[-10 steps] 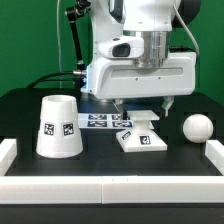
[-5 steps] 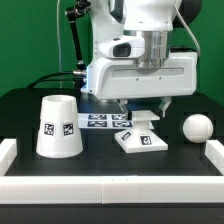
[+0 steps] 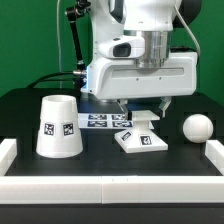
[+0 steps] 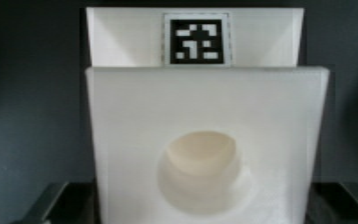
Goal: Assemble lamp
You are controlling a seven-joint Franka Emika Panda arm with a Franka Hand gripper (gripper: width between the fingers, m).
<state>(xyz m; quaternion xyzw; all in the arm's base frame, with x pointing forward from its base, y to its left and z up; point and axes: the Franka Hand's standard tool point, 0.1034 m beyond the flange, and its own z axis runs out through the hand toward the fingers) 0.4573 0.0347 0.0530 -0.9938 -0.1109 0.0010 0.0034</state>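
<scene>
Lamp parts lie loose and apart on the black table (image 3: 20,105), none joined to another. Closest to the exterior camera, a low white rail (image 3: 110,190) runs along the table's front edge and turns back at both ends.

Behind it, toward the exterior view's left, the shade (image 3: 58,126) stands upright on its wide mouth with the narrow end up. A pair of black-and-white tags (image 3: 57,129) faces the camera. Near the middle lies the base (image 3: 141,140), flat on the table and turned a little askew, with a tag on its top face. Its short stem (image 3: 147,121) rises from the middle of the sloping base. Well off to the exterior view's right, the round bulb (image 3: 196,126) rests on the table by itself, clear of the base and near the right-hand rail.

Just behind the base, between it and the shade's side, the marker board (image 3: 100,121) lies flat.

Above the base hangs the gripper (image 3: 142,106), its two fingers (image 3: 119,106) partly closed, one on each side of the square top plate and gripping it. The wrist view looks straight down between them. The base (image 4: 202,100) fills most of that picture, the hole in the top plate shows as a pale rounded form, and a tag (image 4: 195,38) sits on the part beyond it. Farthest back, the big white arm (image 3: 140,50) rises out of the picture.
</scene>
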